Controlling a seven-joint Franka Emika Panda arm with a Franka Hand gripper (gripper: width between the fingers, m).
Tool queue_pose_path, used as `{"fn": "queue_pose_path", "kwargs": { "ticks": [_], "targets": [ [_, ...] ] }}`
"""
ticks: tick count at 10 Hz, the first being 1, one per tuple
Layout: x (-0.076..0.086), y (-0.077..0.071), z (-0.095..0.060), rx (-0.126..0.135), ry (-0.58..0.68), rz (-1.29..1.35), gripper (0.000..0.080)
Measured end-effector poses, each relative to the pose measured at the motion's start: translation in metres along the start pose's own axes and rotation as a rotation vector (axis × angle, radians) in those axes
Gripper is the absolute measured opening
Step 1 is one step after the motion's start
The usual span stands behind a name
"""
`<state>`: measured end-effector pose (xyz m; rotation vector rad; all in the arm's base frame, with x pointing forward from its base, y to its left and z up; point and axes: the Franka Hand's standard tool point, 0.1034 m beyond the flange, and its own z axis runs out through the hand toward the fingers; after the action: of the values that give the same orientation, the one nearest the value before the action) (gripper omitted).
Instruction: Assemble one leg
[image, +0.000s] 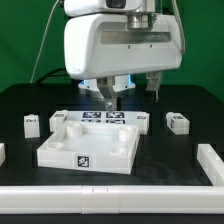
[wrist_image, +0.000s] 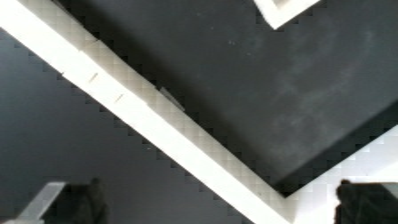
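Note:
Small white legs with code tags lie on the black table in the exterior view: one at the left, one at the right, and one by the marker board's right end. My gripper hangs open and empty above the white border in front of the large white tray-like piece, touching nothing. In the wrist view the gripper has its dark fingers wide apart. A corner of the table's white border runs between them. No leg shows in the wrist view.
The marker board lies just behind the tray. White border pieces run along the table's front and right side. The arm's white body fills the upper middle of the exterior view.

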<state>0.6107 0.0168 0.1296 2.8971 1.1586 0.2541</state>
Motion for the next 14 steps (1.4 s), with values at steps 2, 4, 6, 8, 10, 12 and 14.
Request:
{"fn": "queue_pose_path", "kwargs": {
  "ticks": [2, 4, 6, 8, 10, 12, 14],
  "targets": [
    [0.0, 0.0, 0.0, -0.005, 0.005, 0.0, 0.065],
    [0.0, 0.0, 0.0, -0.005, 0.005, 0.0, 0.065],
    [-0.001, -0.001, 0.002, -0.004, 0.001, -0.028, 0.065],
    [-0.009, -0.011, 0.01, 0.02, -0.02, -0.191, 0.065],
    [-0.019, -0.025, 0.016, 0.071, -0.068, -0.308, 0.065],
    [-0.04, -0.031, 0.014, 0.084, -0.085, -0.312, 0.065],
    [-0.037, -0.03, 0.015, 0.083, -0.083, -0.312, 0.065]
  ]
}}
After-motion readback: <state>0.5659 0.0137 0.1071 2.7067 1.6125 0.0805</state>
